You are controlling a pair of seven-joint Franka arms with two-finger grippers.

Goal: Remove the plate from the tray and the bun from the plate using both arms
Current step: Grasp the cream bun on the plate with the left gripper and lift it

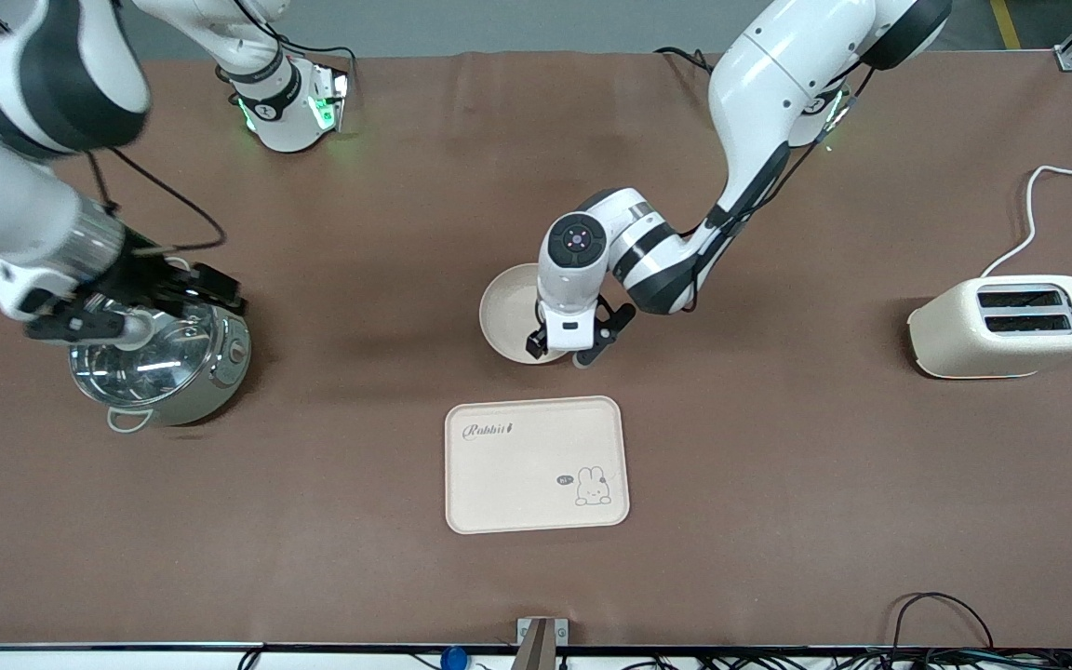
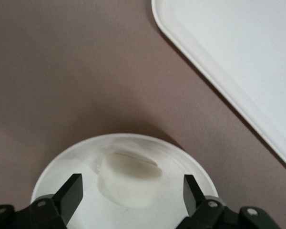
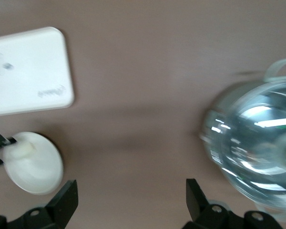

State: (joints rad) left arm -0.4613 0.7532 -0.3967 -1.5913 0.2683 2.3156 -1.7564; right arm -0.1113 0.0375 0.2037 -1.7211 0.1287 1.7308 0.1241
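The round cream plate (image 1: 504, 312) lies mid-table, just farther from the front camera than the tray. My left gripper (image 1: 562, 351) is open and low over the plate's edge nearest the tray. In the left wrist view the open left gripper (image 2: 132, 191) straddles the pale bun (image 2: 131, 177), which lies in the plate (image 2: 62, 164); the fingertips (image 2: 72, 190) do not touch it. The hand hides the bun in the front view. My right gripper (image 1: 140, 316) is open and empty over the steel pot (image 1: 164, 368). The right wrist view shows the right gripper (image 3: 129, 198), plate (image 3: 35, 167) and bun (image 3: 22, 149).
The rectangular cream rabbit tray (image 1: 536, 463) lies nearer the front camera than the plate; it also shows in the left wrist view (image 2: 238, 57) and the right wrist view (image 3: 28, 69). The lidded pot (image 3: 257, 152) stands toward the right arm's end. A cream toaster (image 1: 1006, 326) stands toward the left arm's end.
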